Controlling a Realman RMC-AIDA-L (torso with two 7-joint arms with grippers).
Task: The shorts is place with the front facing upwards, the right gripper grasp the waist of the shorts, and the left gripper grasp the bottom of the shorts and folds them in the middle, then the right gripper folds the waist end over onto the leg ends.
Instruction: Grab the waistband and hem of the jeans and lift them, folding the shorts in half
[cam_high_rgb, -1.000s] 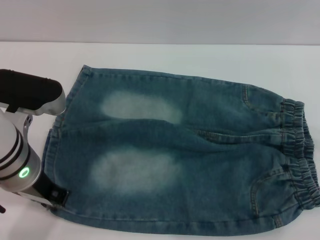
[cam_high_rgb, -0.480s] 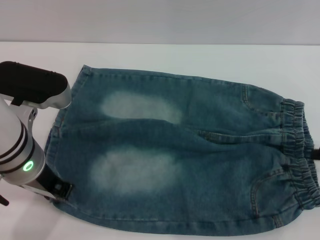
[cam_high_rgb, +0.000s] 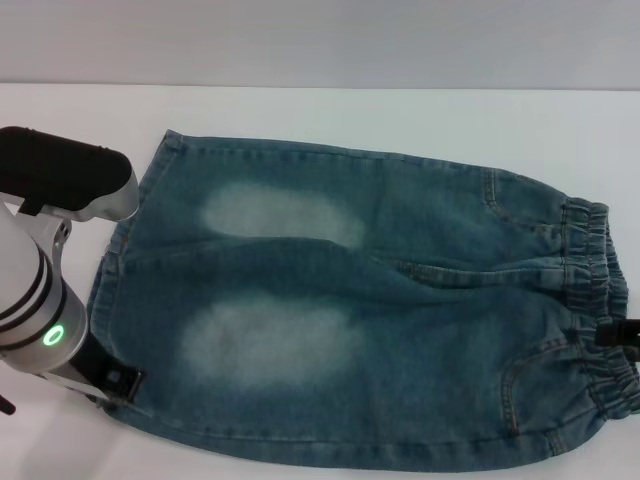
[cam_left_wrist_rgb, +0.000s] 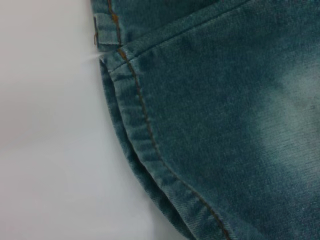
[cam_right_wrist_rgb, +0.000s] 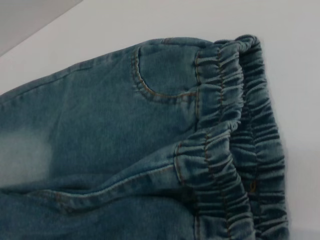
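Looks like a lab or robot data-collection bench, not a home. Plain white table (cam_high_rgb: 400, 110) fills the scene, with a bare grey wall (cam_high_rgb: 320, 40) at the far edge. No furniture or household clutter in view. Only the shorts (cam_high_rgb: 360, 310) lie flat on it, robot arm at near left.
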